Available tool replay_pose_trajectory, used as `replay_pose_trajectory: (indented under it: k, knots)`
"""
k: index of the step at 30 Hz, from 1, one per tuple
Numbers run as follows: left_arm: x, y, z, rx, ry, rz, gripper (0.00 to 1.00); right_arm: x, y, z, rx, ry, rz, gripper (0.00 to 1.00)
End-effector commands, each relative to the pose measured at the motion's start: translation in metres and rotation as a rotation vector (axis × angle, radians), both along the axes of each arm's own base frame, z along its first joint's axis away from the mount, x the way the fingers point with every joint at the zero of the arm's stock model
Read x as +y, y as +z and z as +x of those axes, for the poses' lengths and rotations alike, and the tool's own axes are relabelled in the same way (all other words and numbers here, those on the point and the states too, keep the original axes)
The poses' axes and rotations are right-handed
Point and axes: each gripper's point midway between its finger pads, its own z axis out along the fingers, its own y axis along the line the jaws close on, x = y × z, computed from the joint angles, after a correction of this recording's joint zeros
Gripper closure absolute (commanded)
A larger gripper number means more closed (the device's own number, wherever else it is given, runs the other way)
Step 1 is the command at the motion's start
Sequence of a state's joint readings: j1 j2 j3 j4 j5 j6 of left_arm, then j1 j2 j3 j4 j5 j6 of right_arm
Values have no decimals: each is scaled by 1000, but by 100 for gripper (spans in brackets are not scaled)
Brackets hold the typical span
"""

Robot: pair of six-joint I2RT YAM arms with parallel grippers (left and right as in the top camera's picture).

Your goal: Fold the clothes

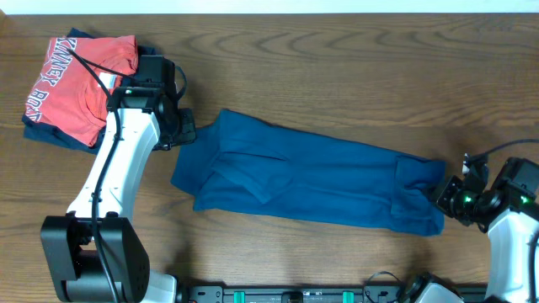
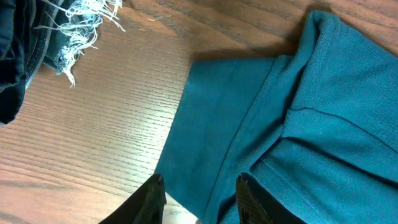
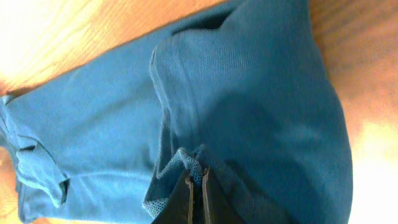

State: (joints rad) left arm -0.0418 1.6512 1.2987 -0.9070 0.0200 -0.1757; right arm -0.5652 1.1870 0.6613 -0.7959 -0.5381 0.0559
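Observation:
The clothes (image 1: 312, 181) are one long deep-blue garment lying rumpled across the middle of the table, running from upper left to lower right. My left gripper (image 1: 184, 130) sits at its left end. In the left wrist view the left gripper (image 2: 199, 186) has its two dark fingers apart, with the edge of the blue fabric (image 2: 298, 124) lying between them. My right gripper (image 1: 442, 195) is at the garment's right end. Seen from the right wrist, that gripper (image 3: 198, 177) is shut, pinching a small raised fold of the blue cloth (image 3: 249, 112).
A folded red T-shirt with white lettering (image 1: 76, 84) lies on a dark navy denim piece (image 1: 42, 135) at the back left corner. The denim's frayed white threads (image 2: 81, 31) show close to the left gripper. Bare wood surrounds the garment.

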Motion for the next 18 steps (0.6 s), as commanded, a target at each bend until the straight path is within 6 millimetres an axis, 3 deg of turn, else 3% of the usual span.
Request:
replay_pose_trajectory:
  k: [1, 10, 18]
  knots:
    - [2, 11, 5, -39, -4, 1, 61, -1, 0, -9, 27, 0, -37, 97]
    - [2, 11, 5, -39, -4, 1, 60, 4, -19, -29, 128, -10, -28, 94]
    - [2, 11, 5, -38, -4, 1, 61, 26, -31, -27, 112, 38, 8, 90]
